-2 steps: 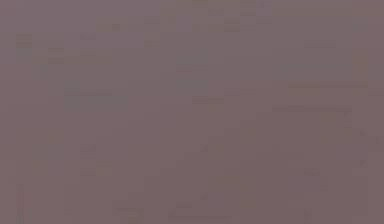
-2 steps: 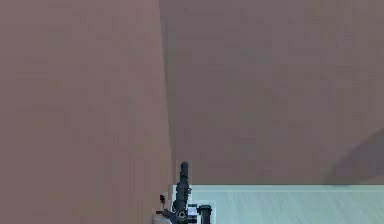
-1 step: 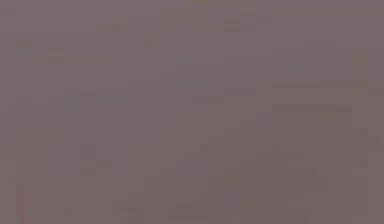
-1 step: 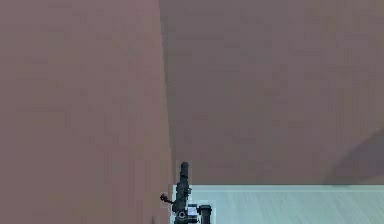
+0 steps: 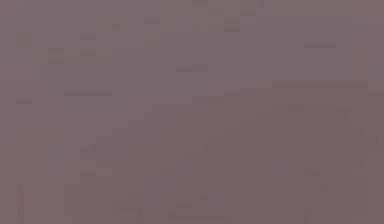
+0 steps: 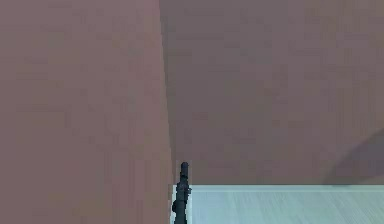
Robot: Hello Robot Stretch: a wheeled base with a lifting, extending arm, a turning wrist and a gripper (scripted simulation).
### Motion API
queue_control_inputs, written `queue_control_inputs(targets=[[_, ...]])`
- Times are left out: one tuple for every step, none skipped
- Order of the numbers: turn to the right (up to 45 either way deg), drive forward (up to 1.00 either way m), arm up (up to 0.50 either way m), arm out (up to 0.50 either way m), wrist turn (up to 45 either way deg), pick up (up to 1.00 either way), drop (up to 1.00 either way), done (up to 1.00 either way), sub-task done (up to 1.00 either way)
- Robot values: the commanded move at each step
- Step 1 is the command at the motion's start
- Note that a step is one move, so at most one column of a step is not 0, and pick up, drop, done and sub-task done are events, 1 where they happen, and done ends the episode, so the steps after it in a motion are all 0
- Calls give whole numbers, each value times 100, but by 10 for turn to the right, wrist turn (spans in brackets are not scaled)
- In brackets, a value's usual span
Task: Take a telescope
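Standing beside the wall (image 6: 80, 100), a dark slim thing (image 6: 181, 190) marks a pale surface (image 6: 290, 205)'s edge.

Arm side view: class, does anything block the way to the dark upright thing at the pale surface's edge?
Nothing visible does. The dark upright thing, perhaps the telescope, stands alone at the pale surface's left edge.

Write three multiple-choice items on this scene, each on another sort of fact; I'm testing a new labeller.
1. Where is the dark thing in the arm side view? A top right; B bottom, near the middle; C left edge.
2. What colour are the walls? A reddish brown; B green; C white.
3. How does the dark thing stand? A lying flat; B upright; C hanging from above.

B: it rises from the bottom edge beside the pale surface.
A: both walls look reddish brown.
B: it is narrow and vertical.
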Motion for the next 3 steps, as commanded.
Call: queue_control_inputs(targets=[[0,0,0,0,0,100,0,0,0],[0,0,10,0,0,0,0,0,0],[0,0,0,0,0,0,0,100,0]])
